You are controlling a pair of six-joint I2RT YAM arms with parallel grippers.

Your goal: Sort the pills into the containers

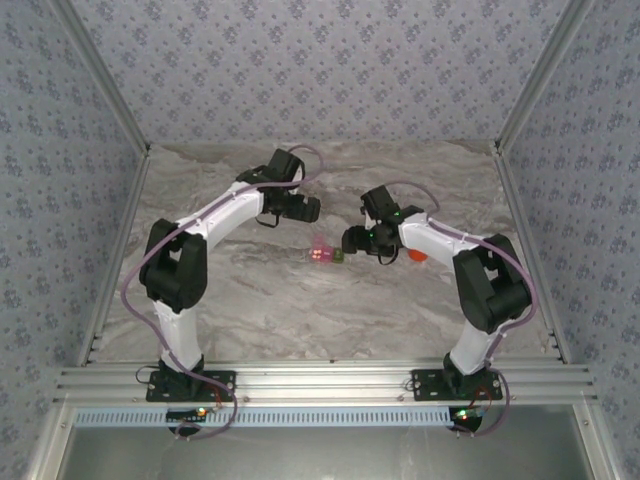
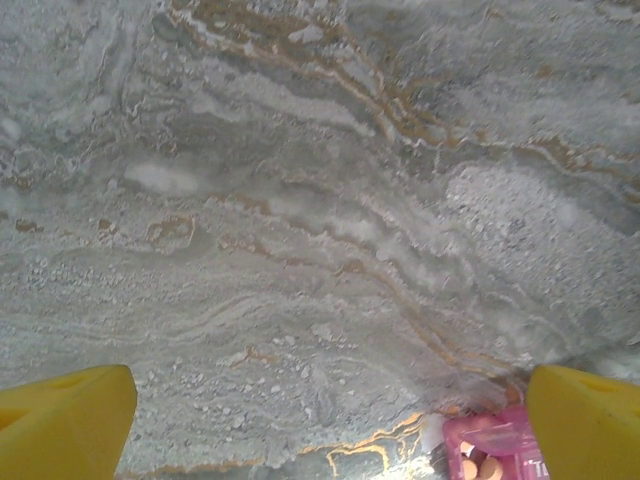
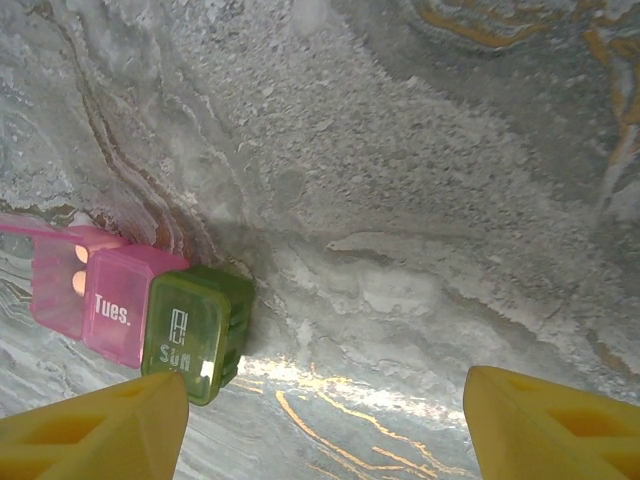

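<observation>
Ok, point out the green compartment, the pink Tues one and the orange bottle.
green compartment [image 3: 190, 325], right wrist view, lid.
pink Tues compartment [image 3: 118, 300], right wrist view, lid.
orange bottle [image 1: 418, 255], top view, exposed side.

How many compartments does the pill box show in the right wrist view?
3: open pink compartment leftmost, pink Tues. compartment in the middle, green compartment rightmost. More may be hidden.

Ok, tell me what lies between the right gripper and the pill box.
Nothing: in the right wrist view only bare marble table separates the right gripper from the pill box, which sits off to one side.
</observation>
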